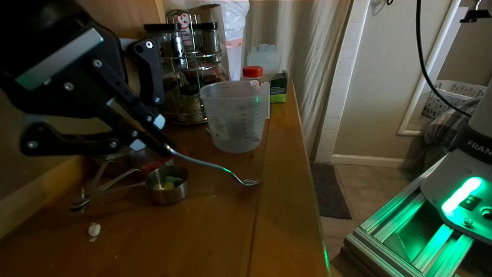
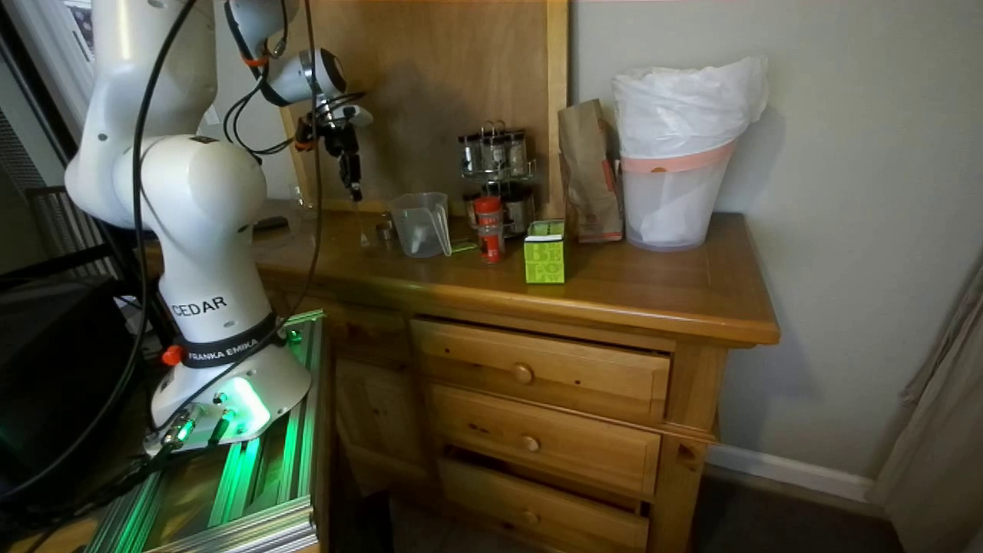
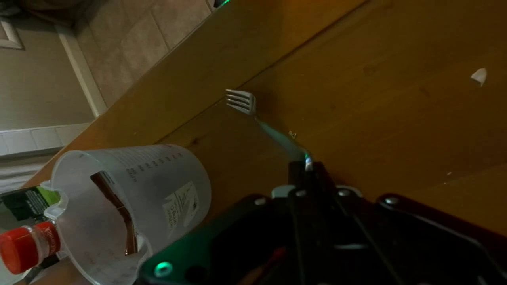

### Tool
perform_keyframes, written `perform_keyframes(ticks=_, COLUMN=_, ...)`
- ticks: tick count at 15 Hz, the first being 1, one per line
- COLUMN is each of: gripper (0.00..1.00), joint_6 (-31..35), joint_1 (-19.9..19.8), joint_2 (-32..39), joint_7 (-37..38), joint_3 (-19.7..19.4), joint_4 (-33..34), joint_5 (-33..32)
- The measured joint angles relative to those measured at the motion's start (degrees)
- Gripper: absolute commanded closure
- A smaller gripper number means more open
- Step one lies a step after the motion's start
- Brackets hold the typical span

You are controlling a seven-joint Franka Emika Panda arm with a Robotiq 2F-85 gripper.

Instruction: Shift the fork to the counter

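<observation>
While the wrist view lets me see a brown strip (image 3: 117, 204) inside the translucent cup (image 3: 156, 194), drawers (image 2: 572, 453) below the tabletop (image 2: 653, 280) show only in an exterior view. The end effector (image 1: 165, 148) has its fingers nearly together, pinching the handle end of the fork (image 1: 207, 164), which slants down near the translucent cup, tines low over the tabletop; whether they touch it, I can't tell.
</observation>
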Motion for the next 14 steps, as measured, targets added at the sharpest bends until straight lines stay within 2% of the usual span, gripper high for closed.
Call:
perform_keyframes(ticks=5, gripper=0.98, joint_6=-4.52, joint_1=5.18, joint_2=4.88, joint_7=0.75, joint_3=-3.28, joint_4=5.2, joint_5=-0.86)
perform_keyframes(ticks=14, gripper=0.98, joint_6=-11.03, joint_1=9.66, joint_2=13.26, joint_7=0.27, joint_3=-7.67, joint_4=17.57, joint_5=-0.61)
